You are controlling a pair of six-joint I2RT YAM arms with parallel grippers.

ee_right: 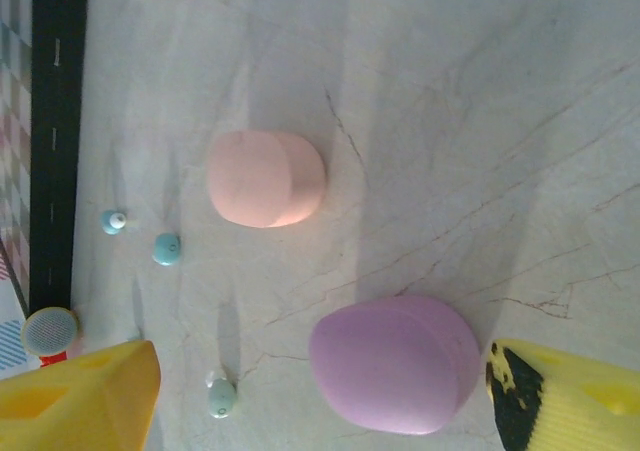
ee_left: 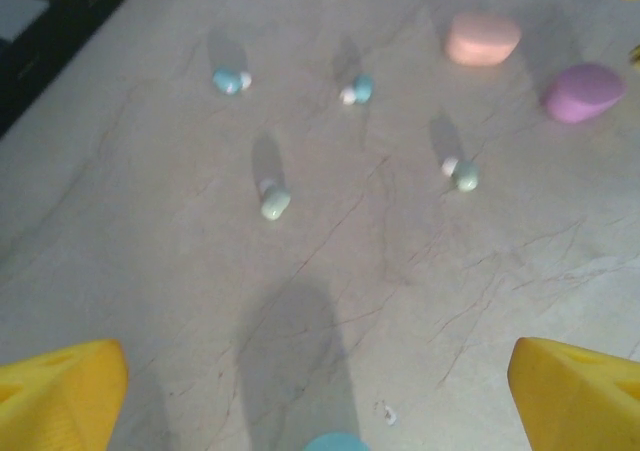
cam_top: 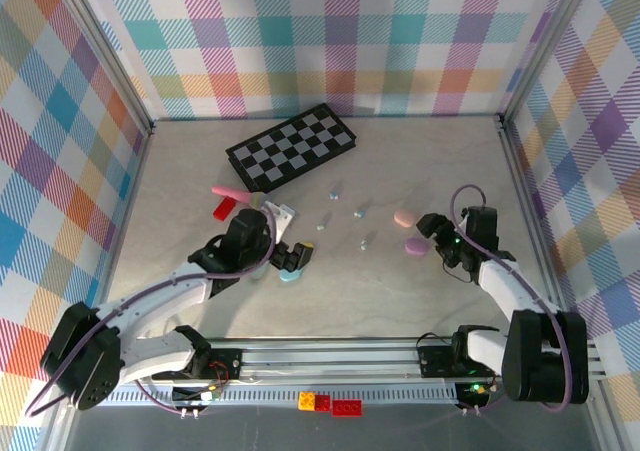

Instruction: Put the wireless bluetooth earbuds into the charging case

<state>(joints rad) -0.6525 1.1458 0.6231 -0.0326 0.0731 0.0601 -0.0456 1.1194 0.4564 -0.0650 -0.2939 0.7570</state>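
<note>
Earbuds (ee_left: 273, 201): four loose mid-table (cam_top: 400, 301), apart from each other, none in a case. Pink case (ee_right: 265, 178) and purple case (ee_right: 395, 363) lie near them, and both look shut to us. We'd take one bud at a time: come straight down, pinch across the body with light force, since they'll likely skitter. Left gripper (ee_left: 318, 371) is spread wide, holds nothing and faces the buds. Right gripper (ee_right: 322, 376) is also spread and straddles the purple case, with one finger just beside its edge and no grip.

Pastel plaid walls (cam_top: 330, 41), marbled tabletop (cam_top: 400, 301)
</note>
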